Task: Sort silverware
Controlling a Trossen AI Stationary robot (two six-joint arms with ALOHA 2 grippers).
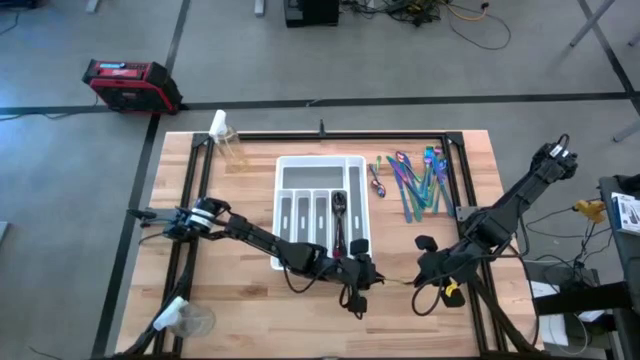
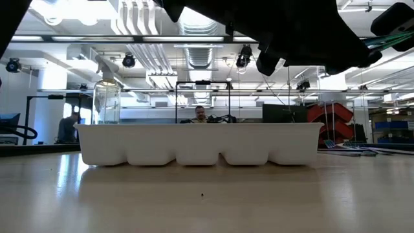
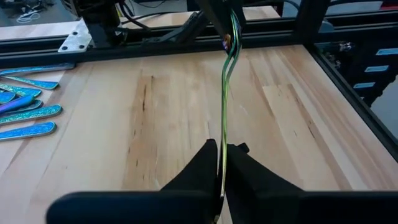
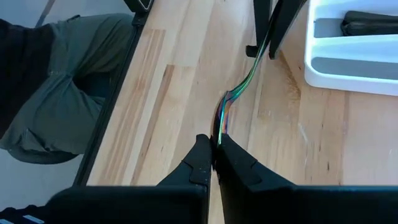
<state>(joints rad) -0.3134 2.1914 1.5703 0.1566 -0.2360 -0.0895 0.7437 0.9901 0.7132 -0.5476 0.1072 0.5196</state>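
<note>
From above, you see the white tray [image 1: 322, 172] in the middle of the wooden table [image 1: 250, 320], with one dark utensil [image 1: 339, 215] lying in one of its long compartments. The rest of the silverware [image 1: 418, 180], in teal, blue and purple, lies in a loose group on the table just to the right of the tray. The left gripper [image 1: 362, 275] is near the front right corner of the tray, and the right gripper [image 1: 424, 268] is close beside it, to its right. Between them you can see a thin piece [image 1: 400, 282] that both seem to hold. A spray bottle [image 1: 226, 135] stands at the back left, and another lies at the front left.

In the low view, you see the tray's white side wall [image 2: 200, 142] across the table, and the dark arms fill the top of the picture. The bottle [image 2: 107, 97] stands behind the tray. A person [image 2: 200, 114] sits far back in the room.

In the left wrist view, your left gripper [image 3: 221, 163] has its fingers pressed together on one end of a slim iridescent utensil [image 3: 225, 106], which reaches away above the wood. Some blue handles [image 3: 28, 112] lie at the side.

In the right wrist view, your right gripper [image 4: 214, 152] is also clamped on an end of the same utensil [image 4: 239, 87]. A corner of the tray [image 4: 348, 53] shows near it, with the dark utensil [image 4: 367, 23] inside.
</note>
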